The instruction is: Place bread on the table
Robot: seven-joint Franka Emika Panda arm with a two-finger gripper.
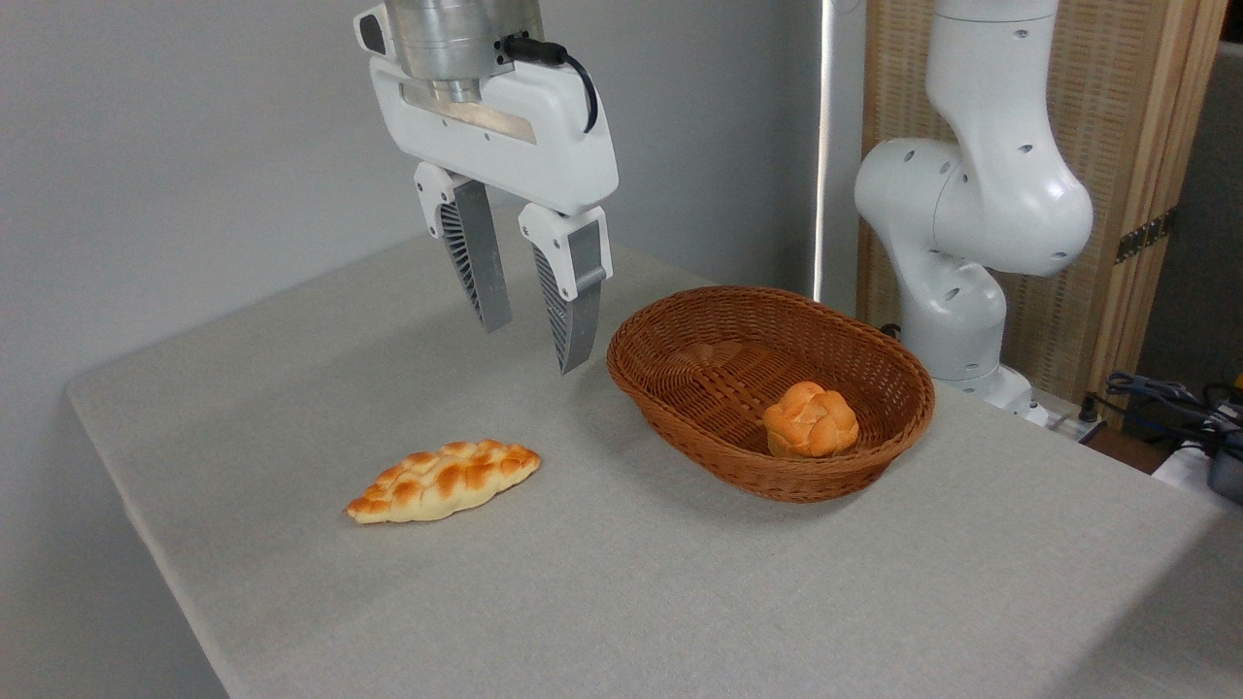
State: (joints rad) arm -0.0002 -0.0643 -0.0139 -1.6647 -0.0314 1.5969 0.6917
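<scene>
The bread [444, 480], a long braided golden-brown loaf with pointed ends, lies flat on the light grey table [621, 592], left of the middle. My gripper [532, 348] hangs open well above the tabletop, behind and to the right of the loaf, with nothing between its two grey fingers. It touches neither the loaf nor the basket.
An oval brown wicker basket [680, 330] stands right of the gripper, holding a small round knotted bun [810, 419]. The arm's white base [957, 243] rises behind the basket. Cables and gear [1180, 408] lie off the table's right side. A grey wall runs close behind.
</scene>
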